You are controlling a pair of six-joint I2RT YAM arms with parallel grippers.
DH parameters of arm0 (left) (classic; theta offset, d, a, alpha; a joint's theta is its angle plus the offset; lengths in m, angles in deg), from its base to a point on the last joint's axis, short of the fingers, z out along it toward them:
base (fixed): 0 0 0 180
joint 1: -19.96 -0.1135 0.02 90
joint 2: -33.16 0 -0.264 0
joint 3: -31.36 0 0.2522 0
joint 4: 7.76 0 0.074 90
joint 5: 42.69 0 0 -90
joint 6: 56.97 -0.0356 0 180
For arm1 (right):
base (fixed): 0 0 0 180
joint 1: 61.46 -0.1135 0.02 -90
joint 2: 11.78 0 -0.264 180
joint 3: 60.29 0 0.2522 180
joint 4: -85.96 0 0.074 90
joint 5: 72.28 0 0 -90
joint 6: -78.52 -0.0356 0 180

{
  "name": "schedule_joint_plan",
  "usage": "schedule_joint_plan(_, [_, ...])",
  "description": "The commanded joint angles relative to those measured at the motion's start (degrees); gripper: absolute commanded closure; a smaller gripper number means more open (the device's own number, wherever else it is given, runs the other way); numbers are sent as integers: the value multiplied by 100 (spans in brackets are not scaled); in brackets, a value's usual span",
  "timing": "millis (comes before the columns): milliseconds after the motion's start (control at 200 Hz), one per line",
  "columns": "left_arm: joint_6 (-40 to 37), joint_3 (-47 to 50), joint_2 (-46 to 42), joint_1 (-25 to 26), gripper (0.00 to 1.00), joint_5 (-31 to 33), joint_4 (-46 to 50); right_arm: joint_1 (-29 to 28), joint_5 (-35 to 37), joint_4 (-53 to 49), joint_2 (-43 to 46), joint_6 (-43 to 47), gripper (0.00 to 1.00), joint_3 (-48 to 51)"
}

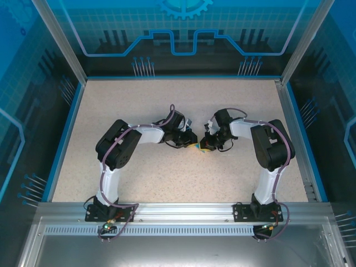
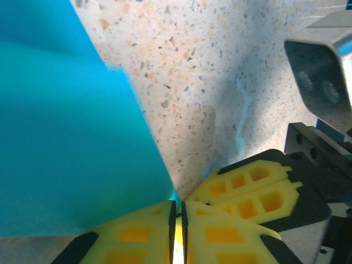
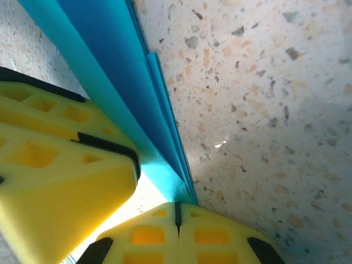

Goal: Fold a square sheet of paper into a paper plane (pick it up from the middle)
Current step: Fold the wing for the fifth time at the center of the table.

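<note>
The sheet of paper (image 2: 66, 137) is turquoise and folded into several long layers (image 3: 126, 82), held just above the speckled table between both grippers at the table's middle. My left gripper (image 2: 179, 204) has its yellow jaws pressed nearly together on the paper's lower corner. My right gripper (image 3: 177, 206) is shut on the folded layers' end. The two grippers meet tip to tip: the left (image 1: 192, 142) beside the right (image 1: 204, 146). The right gripper's yellow fingers (image 2: 253, 192) lie against the left one's. The left one's fingers (image 3: 60, 159) show beside the paper in the right wrist view.
The speckled beige table (image 1: 139, 105) is bordered by a blue rim and clear blue enclosure walls (image 1: 183, 33). An aluminium rail (image 1: 183, 210) carries the arm bases at the near edge. The right arm's wrist camera housing (image 2: 322, 71) sits on the right gripper, facing the left gripper.
</note>
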Motion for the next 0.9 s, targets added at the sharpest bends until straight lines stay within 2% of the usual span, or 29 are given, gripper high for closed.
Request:
schedule_joint_plan(0, [-279, 22, 168, 37, 86, 237, 192, 61, 533, -363, -298, -58, 98, 122])
schedule_joint_plan(300, [-555, -261, 262, 40, 86, 509, 516, 58, 587, -407, -321, -3, 98, 162])
schedule_joint_plan(440, [-628, -329, 194, 39, 85, 420, 500, 56, 587, -424, -308, 14, 98, 163])
schedule_joint_plan(725, [-819, 351, -597, 22, 81, 519, -37, 51, 587, -399, -323, -7, 98, 166])
schedule_joint_plan(895, [-846, 584, -611, -28, 80, 602, -319, 60, 590, -379, -331, -13, 98, 193])
